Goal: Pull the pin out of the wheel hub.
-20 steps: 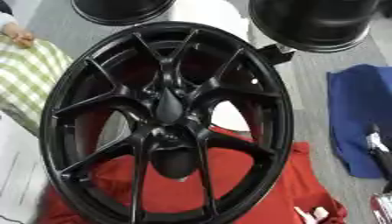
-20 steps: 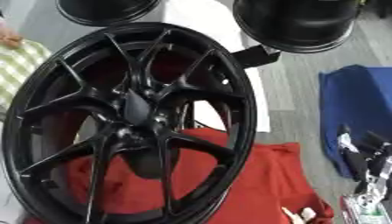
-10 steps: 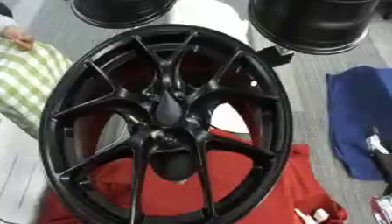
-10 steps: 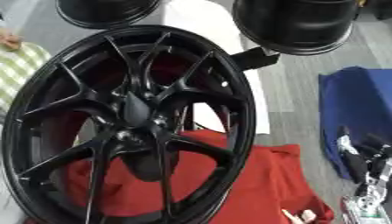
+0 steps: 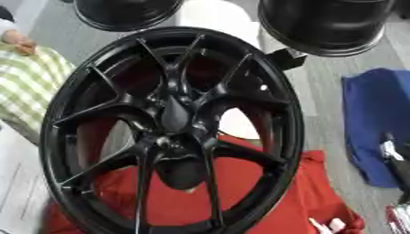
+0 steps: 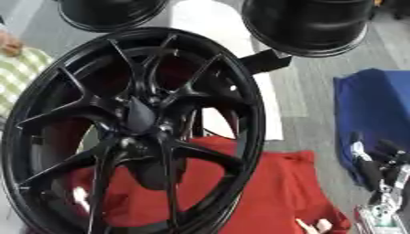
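Though the black wheel hub (image 5: 172,132) fills the view, standing tilted over a red cloth (image 5: 240,201), I can't pick out any pin at its centre — a blind reach could tip it. The right hand (image 6: 376,167) shows better in the right eye view, over the blue cloth (image 6: 376,105); its fingers I cannot tell. The left hand is barely seen, through the spokes at lower left.

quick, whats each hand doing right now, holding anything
Left hand: barely in view, behind the spokes at lower left.
Right hand: shows at the right edge, beside the blue cloth, away from the wheel hub; open or shut cannot be told.
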`<action>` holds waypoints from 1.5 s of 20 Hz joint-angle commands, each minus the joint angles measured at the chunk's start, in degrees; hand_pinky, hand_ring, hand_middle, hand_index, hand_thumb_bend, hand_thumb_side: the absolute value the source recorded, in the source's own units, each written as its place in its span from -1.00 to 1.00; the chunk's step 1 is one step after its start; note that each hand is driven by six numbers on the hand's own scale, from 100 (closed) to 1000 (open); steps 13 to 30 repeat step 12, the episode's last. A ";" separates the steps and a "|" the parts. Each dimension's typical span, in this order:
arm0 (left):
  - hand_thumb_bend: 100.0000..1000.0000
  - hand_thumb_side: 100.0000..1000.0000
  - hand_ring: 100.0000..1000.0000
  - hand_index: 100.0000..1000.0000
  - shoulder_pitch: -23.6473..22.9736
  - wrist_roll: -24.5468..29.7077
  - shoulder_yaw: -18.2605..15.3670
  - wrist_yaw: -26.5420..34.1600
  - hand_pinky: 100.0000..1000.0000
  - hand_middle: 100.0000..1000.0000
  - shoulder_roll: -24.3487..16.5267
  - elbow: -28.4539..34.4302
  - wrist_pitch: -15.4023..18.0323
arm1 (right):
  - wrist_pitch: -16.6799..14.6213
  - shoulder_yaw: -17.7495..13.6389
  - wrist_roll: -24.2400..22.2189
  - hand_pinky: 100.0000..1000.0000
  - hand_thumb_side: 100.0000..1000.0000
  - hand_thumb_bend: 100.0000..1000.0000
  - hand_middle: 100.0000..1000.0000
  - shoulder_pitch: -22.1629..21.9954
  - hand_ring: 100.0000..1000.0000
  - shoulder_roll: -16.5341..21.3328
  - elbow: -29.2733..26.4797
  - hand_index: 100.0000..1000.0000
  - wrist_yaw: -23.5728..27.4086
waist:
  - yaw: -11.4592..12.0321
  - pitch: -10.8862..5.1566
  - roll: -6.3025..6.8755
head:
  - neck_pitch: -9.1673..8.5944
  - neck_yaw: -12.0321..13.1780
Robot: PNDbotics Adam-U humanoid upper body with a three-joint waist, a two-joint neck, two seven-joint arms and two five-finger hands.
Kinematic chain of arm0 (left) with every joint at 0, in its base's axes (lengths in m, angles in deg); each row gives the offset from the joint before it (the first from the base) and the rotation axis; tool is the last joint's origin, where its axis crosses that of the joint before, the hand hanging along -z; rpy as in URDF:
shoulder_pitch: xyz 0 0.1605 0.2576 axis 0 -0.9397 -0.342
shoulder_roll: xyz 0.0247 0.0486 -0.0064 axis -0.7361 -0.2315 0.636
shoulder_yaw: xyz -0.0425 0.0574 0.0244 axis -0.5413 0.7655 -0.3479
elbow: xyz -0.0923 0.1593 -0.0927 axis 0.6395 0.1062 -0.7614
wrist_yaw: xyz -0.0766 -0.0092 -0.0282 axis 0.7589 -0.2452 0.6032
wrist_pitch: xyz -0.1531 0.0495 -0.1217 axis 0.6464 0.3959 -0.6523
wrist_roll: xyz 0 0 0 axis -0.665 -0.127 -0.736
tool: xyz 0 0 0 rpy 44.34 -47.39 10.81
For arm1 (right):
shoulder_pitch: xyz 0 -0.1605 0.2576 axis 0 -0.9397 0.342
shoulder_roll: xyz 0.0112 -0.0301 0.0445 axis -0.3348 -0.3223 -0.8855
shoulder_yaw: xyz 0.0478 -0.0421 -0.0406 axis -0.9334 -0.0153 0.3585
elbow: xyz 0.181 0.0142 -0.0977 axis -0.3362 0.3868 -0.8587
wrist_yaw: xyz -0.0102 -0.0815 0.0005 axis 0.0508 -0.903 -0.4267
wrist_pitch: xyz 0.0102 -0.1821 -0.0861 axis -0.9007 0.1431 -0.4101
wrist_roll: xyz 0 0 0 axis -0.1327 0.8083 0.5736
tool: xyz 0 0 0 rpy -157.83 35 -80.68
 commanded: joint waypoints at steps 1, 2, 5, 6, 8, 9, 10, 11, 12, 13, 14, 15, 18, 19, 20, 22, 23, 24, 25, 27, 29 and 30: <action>-1.00 0.16 0.17 0.40 0.60 -19.44 -3.01 12.72 0.20 0.11 -0.42 1.94 -0.50 | -0.22 -0.36 0.14 0.03 -0.58 0.02 0.10 0.10 0.20 1.50 -0.44 0.26 0.23 | 0.05 -1.37 0.09 | -0.14 -0.27; -1.00 0.19 0.15 0.38 0.35 -26.14 -2.82 19.38 0.18 0.08 -0.09 1.71 0.50 | -0.24 -0.36 0.18 0.03 -0.58 0.02 0.10 0.11 0.20 1.47 -0.45 0.26 0.23 | 0.02 -1.34 0.06 | -0.13 -0.24; -1.00 0.26 0.10 0.33 -0.63 -39.95 -1.59 35.53 0.14 0.03 1.00 0.78 4.91 | -0.26 -0.32 0.23 0.03 -0.58 0.02 0.10 0.15 0.20 1.40 -0.53 0.26 0.19 | -0.07 -1.30 -0.03 | -0.11 -0.01; -1.00 0.28 0.09 0.32 -0.91 -42.54 -1.20 38.82 0.14 0.02 1.69 0.46 6.01 | -0.26 -0.31 0.25 0.03 -0.58 0.02 0.10 0.16 0.20 1.38 -0.55 0.26 0.18 | -0.10 -1.31 -0.05 | -0.15 0.07; -1.00 0.38 0.10 0.32 -1.31 -45.60 -0.95 42.77 0.14 0.02 4.33 0.02 7.51 | -0.27 -0.31 0.31 0.03 -0.58 0.02 0.10 0.19 0.20 1.32 -0.59 0.26 0.20 | -0.18 -1.35 -0.14 | -0.29 0.30; -1.00 0.42 0.10 0.32 -1.53 -46.42 -1.04 44.04 0.15 0.02 6.12 -0.06 8.08 | -0.28 -0.30 0.34 0.03 -0.58 0.02 0.10 0.20 0.20 1.28 -0.60 0.26 0.22 | -0.22 -1.36 -0.21 | -0.34 0.36; -1.00 0.47 0.11 0.33 -1.83 -46.93 -1.17 45.15 0.16 0.04 8.00 -0.14 8.55 | -0.28 -0.29 0.36 0.03 -0.58 0.02 0.10 0.22 0.20 1.23 -0.61 0.26 0.25 | -0.25 -1.37 -0.28 | -0.31 0.44; -1.00 0.52 0.12 0.34 -2.22 -47.21 -1.24 46.11 0.16 0.04 9.93 -0.31 8.85 | -0.29 -0.27 0.36 0.03 -0.58 0.02 0.10 0.24 0.20 1.18 -0.62 0.26 0.28 | -0.29 -1.36 -0.35 | -0.27 0.54; -1.00 0.55 0.12 0.34 -2.73 -47.33 -1.29 46.98 0.17 0.04 12.00 -0.50 9.06 | -0.31 -0.25 0.36 0.03 -0.58 0.02 0.10 0.27 0.20 1.12 -0.63 0.26 0.30 | -0.33 -1.34 -0.43 | -0.26 0.63; -1.00 0.55 0.12 0.34 -2.73 -47.33 -1.29 46.98 0.17 0.04 12.00 -0.50 9.06 | -0.31 -0.25 0.36 0.03 -0.58 0.02 0.10 0.27 0.20 1.12 -0.63 0.26 0.30 | -0.33 -1.34 -0.43 | -0.26 0.63; -1.00 0.55 0.12 0.34 -2.73 -47.33 -1.29 46.98 0.17 0.04 12.00 -0.50 9.06 | -0.31 -0.25 0.36 0.03 -0.58 0.02 0.10 0.27 0.20 1.12 -0.63 0.26 0.30 | -0.33 -1.34 -0.43 | -0.26 0.63; -1.00 0.55 0.12 0.34 -2.73 -47.33 -1.29 46.98 0.17 0.04 12.00 -0.50 9.06 | -0.31 -0.25 0.36 0.03 -0.58 0.02 0.10 0.27 0.20 1.12 -0.63 0.26 0.30 | -0.33 -1.34 -0.43 | -0.26 0.63; -1.00 0.55 0.12 0.34 -2.73 -47.33 -1.29 46.98 0.17 0.04 12.00 -0.50 9.06 | -0.31 -0.25 0.36 0.03 -0.58 0.02 0.10 0.27 0.20 1.12 -0.63 0.26 0.30 | -0.33 -1.34 -0.43 | -0.26 0.63; -1.00 0.55 0.12 0.34 -2.73 -47.33 -1.29 46.98 0.17 0.04 12.00 -0.50 9.06 | -0.31 -0.25 0.36 0.03 -0.58 0.02 0.10 0.27 0.20 1.12 -0.63 0.26 0.30 | -0.33 -1.34 -0.43 | -0.26 0.63; -1.00 0.55 0.12 0.34 -2.73 -47.33 -1.29 46.98 0.17 0.04 12.00 -0.50 9.06 | -0.31 -0.25 0.36 0.03 -0.58 0.02 0.10 0.27 0.20 1.12 -0.63 0.26 0.30 | -0.33 -1.34 -0.43 | -0.26 0.63; -1.00 0.55 0.12 0.34 -2.73 -47.33 -1.29 46.98 0.17 0.04 12.00 -0.50 9.06 | -0.31 -0.25 0.36 0.03 -0.58 0.02 0.10 0.27 0.20 1.12 -0.63 0.26 0.30 | -0.33 -1.34 -0.43 | -0.26 0.63; -1.00 0.55 0.12 0.34 -2.73 -47.33 -1.29 46.98 0.17 0.04 12.00 -0.50 9.06 | -0.31 -0.25 0.36 0.03 -0.58 0.02 0.10 0.27 0.20 1.12 -0.63 0.26 0.30 | -0.33 -1.34 -0.43 | -0.26 0.63; -1.00 0.55 0.12 0.34 -2.73 -47.33 -1.29 46.98 0.17 0.04 12.00 -0.50 9.06 | -0.31 -0.25 0.36 0.03 -0.58 0.02 0.10 0.27 0.20 1.12 -0.63 0.26 0.30 | -0.33 -1.34 -0.43 | -0.26 0.63; -1.00 0.55 0.12 0.34 -2.73 -47.33 -1.29 46.98 0.17 0.04 12.00 -0.50 9.06 | -0.31 -0.25 0.36 0.03 -0.58 0.02 0.10 0.27 0.20 1.12 -0.63 0.26 0.30 | -0.33 -1.34 -0.43 | -0.26 0.63; -1.00 0.55 0.12 0.34 -2.73 -47.33 -1.29 46.98 0.17 0.04 12.00 -0.50 9.06 | -0.31 -0.25 0.36 0.03 -0.58 0.02 0.10 0.27 0.20 1.12 -0.63 0.26 0.30 | -0.33 -1.34 -0.43 | -0.26 0.63; -1.00 0.55 0.12 0.34 -2.73 -47.33 -1.29 46.98 0.17 0.04 12.00 -0.50 9.06 | -0.31 -0.25 0.36 0.03 -0.58 0.02 0.10 0.27 0.20 1.12 -0.63 0.26 0.30 | -0.33 -1.34 -0.43 | -0.26 0.63; -1.00 0.55 0.12 0.34 -2.73 -47.33 -1.29 46.98 0.17 0.04 12.00 -0.50 9.06 | -0.31 -0.25 0.36 0.03 -0.58 0.02 0.10 0.27 0.20 1.12 -0.63 0.26 0.30 | -0.33 -1.34 -0.43 | -0.26 0.63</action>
